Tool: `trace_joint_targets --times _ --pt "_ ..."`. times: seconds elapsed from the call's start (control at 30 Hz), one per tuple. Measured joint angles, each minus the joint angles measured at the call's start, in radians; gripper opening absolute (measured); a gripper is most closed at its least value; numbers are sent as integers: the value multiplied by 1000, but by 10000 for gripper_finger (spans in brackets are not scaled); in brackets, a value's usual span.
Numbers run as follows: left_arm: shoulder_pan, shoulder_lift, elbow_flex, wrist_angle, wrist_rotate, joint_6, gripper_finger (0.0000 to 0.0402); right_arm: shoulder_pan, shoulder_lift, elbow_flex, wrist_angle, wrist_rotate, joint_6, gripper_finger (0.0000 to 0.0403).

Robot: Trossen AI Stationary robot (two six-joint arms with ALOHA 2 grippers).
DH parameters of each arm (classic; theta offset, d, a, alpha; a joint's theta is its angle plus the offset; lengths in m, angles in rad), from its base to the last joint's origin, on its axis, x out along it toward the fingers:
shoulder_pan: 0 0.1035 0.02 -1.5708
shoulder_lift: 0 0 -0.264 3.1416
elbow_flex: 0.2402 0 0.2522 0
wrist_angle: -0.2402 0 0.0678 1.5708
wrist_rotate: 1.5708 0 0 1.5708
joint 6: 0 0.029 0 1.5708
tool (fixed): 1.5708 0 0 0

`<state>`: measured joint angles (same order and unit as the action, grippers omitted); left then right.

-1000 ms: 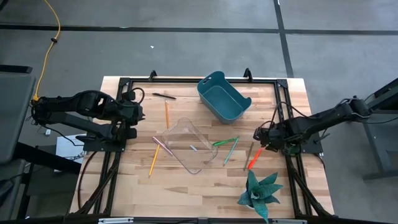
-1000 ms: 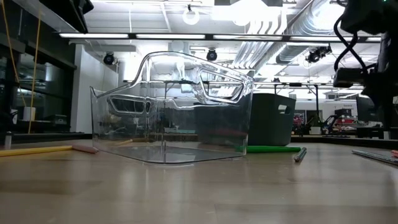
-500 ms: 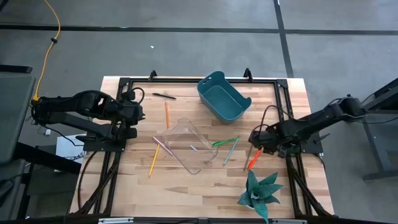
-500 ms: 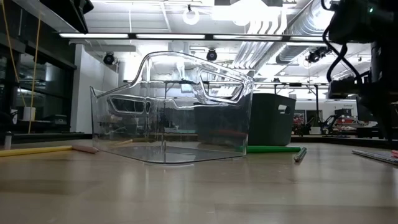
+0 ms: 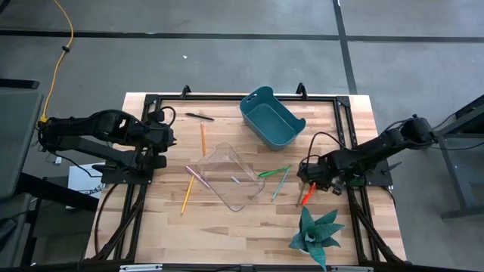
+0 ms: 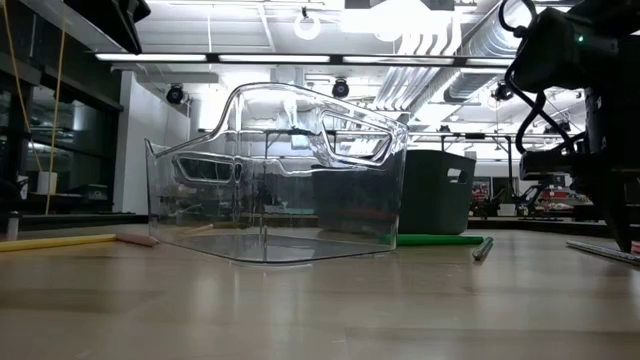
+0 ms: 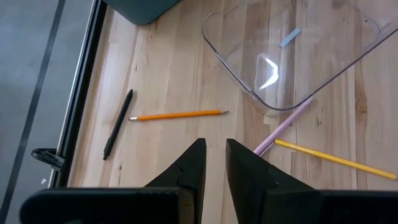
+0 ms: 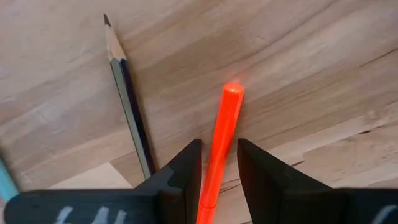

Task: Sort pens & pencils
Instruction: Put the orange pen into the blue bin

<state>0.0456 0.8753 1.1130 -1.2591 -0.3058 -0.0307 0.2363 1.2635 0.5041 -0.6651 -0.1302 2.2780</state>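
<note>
My right gripper is low over the table's right side, open. Its fingers stand on either side of the red-orange pen, which lies flat on the wood. A dark stick with a sharpened wooden tip lies beside it. A green pen and a teal-blue pencil lie right of the clear container. Two yellow-orange pencils, a pink stick and a black pen lie on the left part. My left gripper waits partly open at the left edge.
A teal bin stands at the far edge, right of centre. A green plant sits near the right gripper, toward the near edge. A black frame runs around the table. Bare wood lies along the near edge.
My right gripper has moved toward the table's left and down, coming to stand over the red-orange pen. The pens, pencils and containers have stayed where they were.
</note>
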Motion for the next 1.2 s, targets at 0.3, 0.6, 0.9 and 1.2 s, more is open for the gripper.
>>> trace_joint_targets --times 0.3,0.6,0.9,1.2 --pt "0 0 0 0 0 4 51 0 6 1 5 -4 1 74" --pt "0 0 0 0 0 4 51 0 6 1 11 -4 -6 21" --pt "0 0 0 0 -1 22 51 0 6 22 19 18 -39 24" --pt "0 0 0 0 -3 37 51 0 5 102 -10 74 -130 25"
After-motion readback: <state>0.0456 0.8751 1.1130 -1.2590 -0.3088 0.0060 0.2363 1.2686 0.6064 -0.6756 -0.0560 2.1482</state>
